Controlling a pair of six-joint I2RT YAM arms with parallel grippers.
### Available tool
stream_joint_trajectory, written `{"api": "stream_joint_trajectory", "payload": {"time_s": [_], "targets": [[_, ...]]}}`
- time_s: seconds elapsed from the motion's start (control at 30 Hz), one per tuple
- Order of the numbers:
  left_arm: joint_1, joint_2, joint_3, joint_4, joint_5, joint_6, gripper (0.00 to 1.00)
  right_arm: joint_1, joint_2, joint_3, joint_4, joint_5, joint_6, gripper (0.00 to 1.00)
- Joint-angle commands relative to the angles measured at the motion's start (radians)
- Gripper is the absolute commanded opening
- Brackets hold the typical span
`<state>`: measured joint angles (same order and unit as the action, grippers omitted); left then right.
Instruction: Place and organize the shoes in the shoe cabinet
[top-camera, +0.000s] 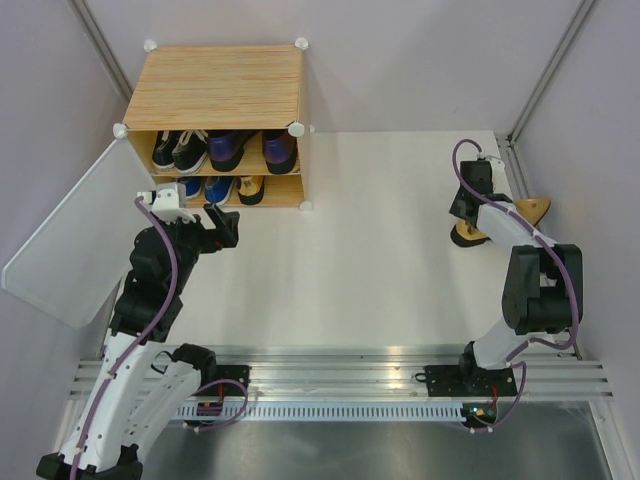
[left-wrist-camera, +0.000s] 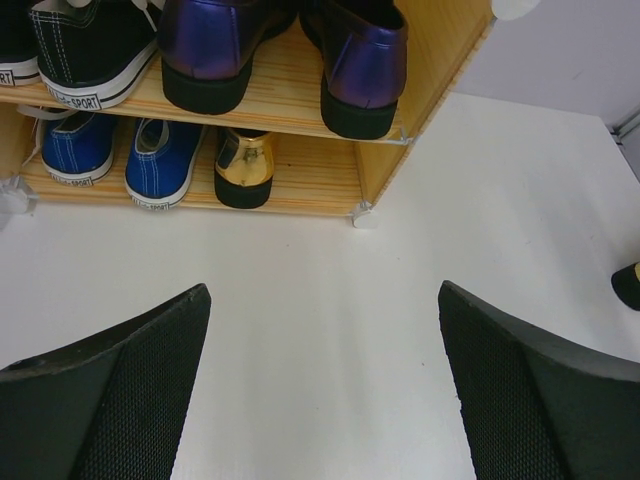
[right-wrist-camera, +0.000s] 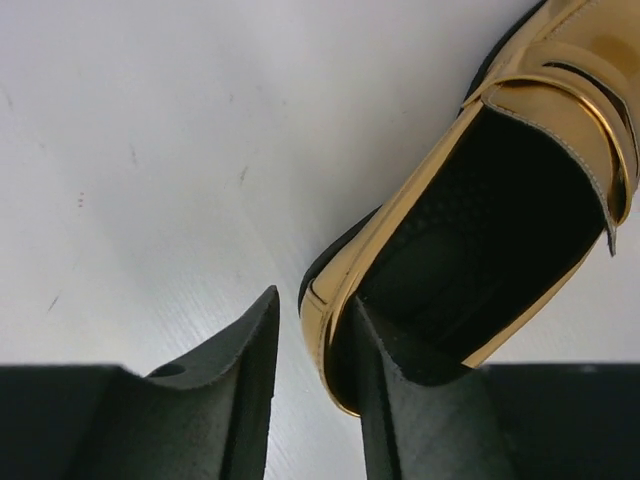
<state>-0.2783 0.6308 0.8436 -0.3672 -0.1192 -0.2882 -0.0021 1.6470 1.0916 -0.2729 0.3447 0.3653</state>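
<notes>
Half open and holding nothing, the right hand (right-wrist-camera: 312, 300) is straddling the heel wall of the gold shoe (right-wrist-camera: 560, 120), at the right of the worktop (right-wrist-camera: 150, 150); it should be pinching deep and square.

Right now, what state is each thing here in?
Door: open.
Black sneakers: upright on the top shelf.
Purple heels: upright on the top shelf.
Blue sneakers: on the bottom shelf.
Shelved gold shoe: on the bottom shelf, beside the blue pair.
Loose gold shoe: upright on the table.
Left jaws: open, empty.
Right jaws: astride the loose shoe's back rim; grip unclear.
</notes>
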Motion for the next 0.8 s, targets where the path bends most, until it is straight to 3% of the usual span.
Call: {"api": "stream_joint_trajectory", "payload": {"time_s": [0.0, 0.1, 0.27, 0.63, 0.77], "targets": [[-0.002, -0.005, -0.001, 0.022, -0.025, 0.006, 0.96, 0.072, -0.055, -0.013, 0.02, -0.056, 0.011, 0.38], [-0.004, -0.002, -0.001, 0.022, -0.027, 0.004, 0.96, 0.105, -0.078, -0.039, 0.02, -0.081, 0.023, 0.24], [-0.002, -0.002, -0.003, 0.022, -0.03, 0.006, 0.96, 0.232, -0.081, -0.065, 0.018, -0.079, 0.049, 0.22], [-0.002, 0.0, -0.005, 0.024, -0.051, 0.024, 0.97, 0.734, 0.003, 0.027, -0.031, -0.024, 0.201, 0.29], [-0.002, 0.003, -0.006, 0.022, -0.048, 0.029, 0.97, 0.815, 0.01, 0.054, -0.035, -0.09, 0.25, 0.43]]}}
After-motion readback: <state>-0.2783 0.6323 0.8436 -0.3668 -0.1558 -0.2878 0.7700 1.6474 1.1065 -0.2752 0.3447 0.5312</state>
